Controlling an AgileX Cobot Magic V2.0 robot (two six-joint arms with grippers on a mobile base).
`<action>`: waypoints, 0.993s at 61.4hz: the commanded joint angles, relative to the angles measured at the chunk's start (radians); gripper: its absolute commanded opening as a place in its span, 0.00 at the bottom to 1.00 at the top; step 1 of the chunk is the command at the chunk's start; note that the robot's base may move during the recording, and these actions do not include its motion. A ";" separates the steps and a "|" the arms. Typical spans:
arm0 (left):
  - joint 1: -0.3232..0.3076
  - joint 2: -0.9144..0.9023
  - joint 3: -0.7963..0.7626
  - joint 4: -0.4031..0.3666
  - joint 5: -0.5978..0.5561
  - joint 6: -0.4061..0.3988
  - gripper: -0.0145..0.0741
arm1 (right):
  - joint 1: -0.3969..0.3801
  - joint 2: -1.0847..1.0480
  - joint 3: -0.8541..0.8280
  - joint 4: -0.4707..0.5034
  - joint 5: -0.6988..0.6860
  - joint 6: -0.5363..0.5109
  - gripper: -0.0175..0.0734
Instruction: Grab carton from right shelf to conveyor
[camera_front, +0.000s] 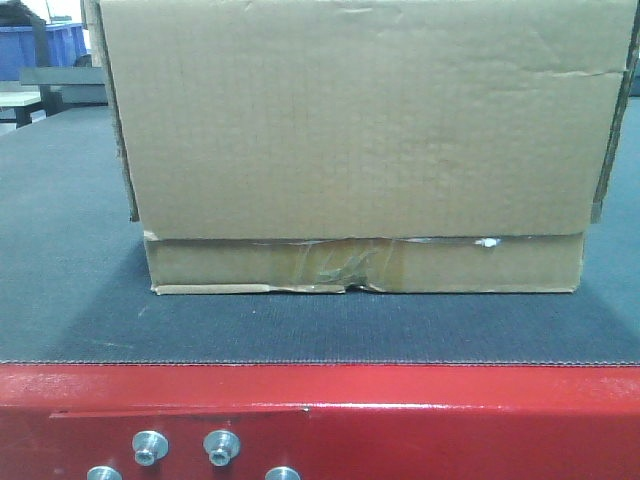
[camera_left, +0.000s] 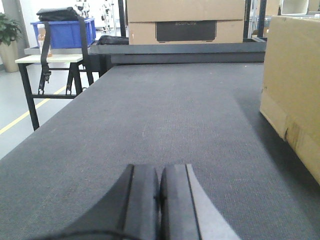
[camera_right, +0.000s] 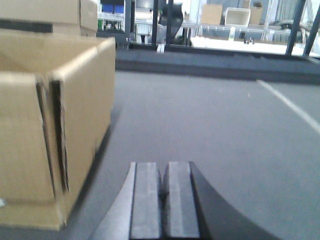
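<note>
Figure legend. The carton (camera_front: 360, 140), a wide brown corrugated box with crinkled clear tape (camera_front: 340, 262) along its lower seam, rests flat on the dark grey woven belt of the conveyor (camera_front: 70, 300), set back from the red frame edge (camera_front: 400, 410) and its silver bolts (camera_front: 220, 446). It sits upright, its taped lower band set slightly back beneath the main wall.

Left wrist view: the left gripper (camera_left: 159, 200) lies low over the belt with its two dark pads pressed together and nothing between them; the carton's side wall (camera_left: 295, 90) stands to its right, clearly apart from the pads. Right wrist view: the right gripper (camera_right: 163, 200) is likewise clenched on nothing, pads meeting, with the carton's opposite corner (camera_right: 55, 130) to its left and not touching it. This view is somewhat blurred. The two grippers thus flank the box, one at each side, neither in contact.

Background: a blue plastic bin (camera_left: 65, 32) on a side table (camera_left: 47, 59), stacked boxes beyond the belt's far end. The right shelf is not identifiable in any view.

Judgement: the carton appears already delivered, so the step in hand is the release and clearing of the arms. The next move calls for drawing both arms back from the belt without brushing the carton's walls or the lower band.
</note>
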 joint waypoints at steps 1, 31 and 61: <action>0.002 -0.006 -0.001 -0.008 -0.018 0.007 0.18 | -0.005 -0.007 0.068 -0.010 -0.084 -0.009 0.12; 0.002 -0.006 -0.001 -0.008 -0.018 0.007 0.18 | -0.005 -0.007 0.106 0.000 -0.182 -0.009 0.12; 0.002 -0.006 -0.001 -0.008 -0.018 0.007 0.18 | -0.005 -0.007 0.106 0.000 -0.182 -0.009 0.12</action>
